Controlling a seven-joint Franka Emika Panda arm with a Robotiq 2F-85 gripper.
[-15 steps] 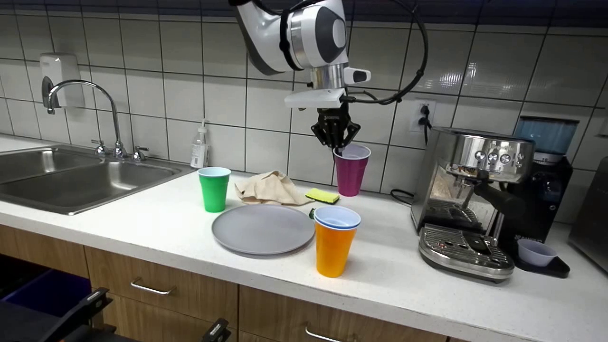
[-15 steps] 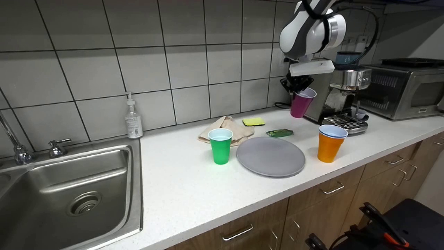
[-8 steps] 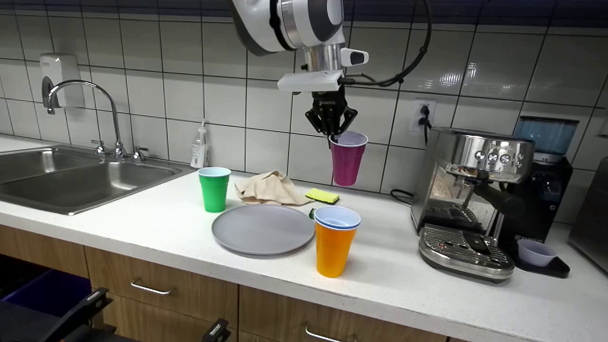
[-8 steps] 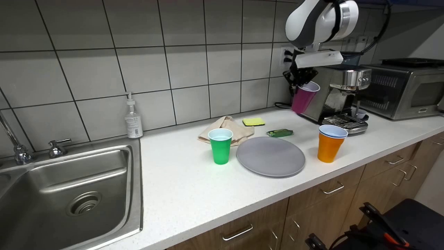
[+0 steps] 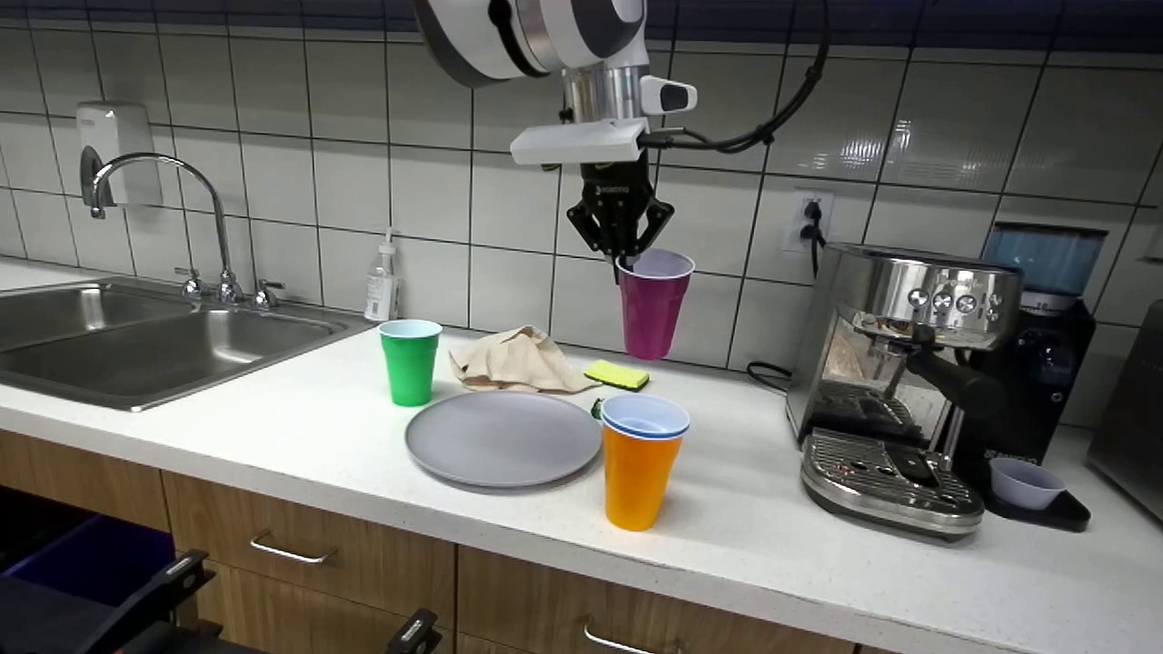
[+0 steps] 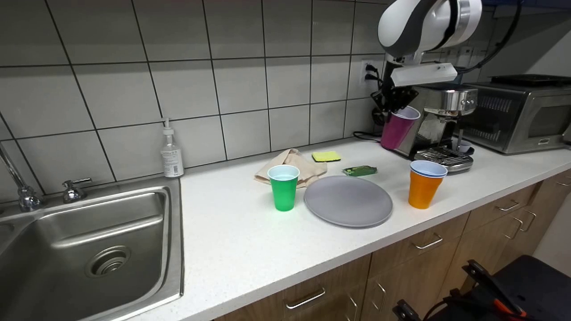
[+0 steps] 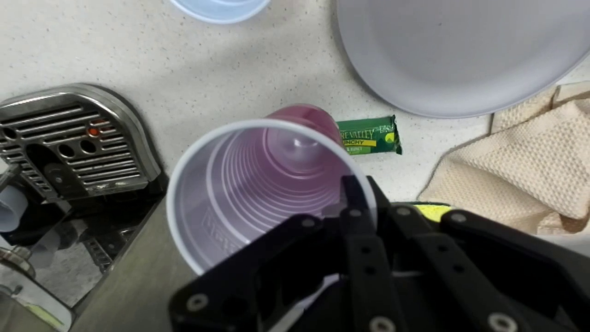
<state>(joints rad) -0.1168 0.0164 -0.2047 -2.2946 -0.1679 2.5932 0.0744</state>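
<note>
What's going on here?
A robot arm has its gripper clamped on the rim of a purple cup, one finger inside and one outside. The cup hangs above the counter, mouth up and slightly tilted. The plate lies on the counter between the upright green cup and the orange cup, which seems to have another nested in it. Cloth, sponge and snack bar lie behind the plate in an exterior view.
</note>
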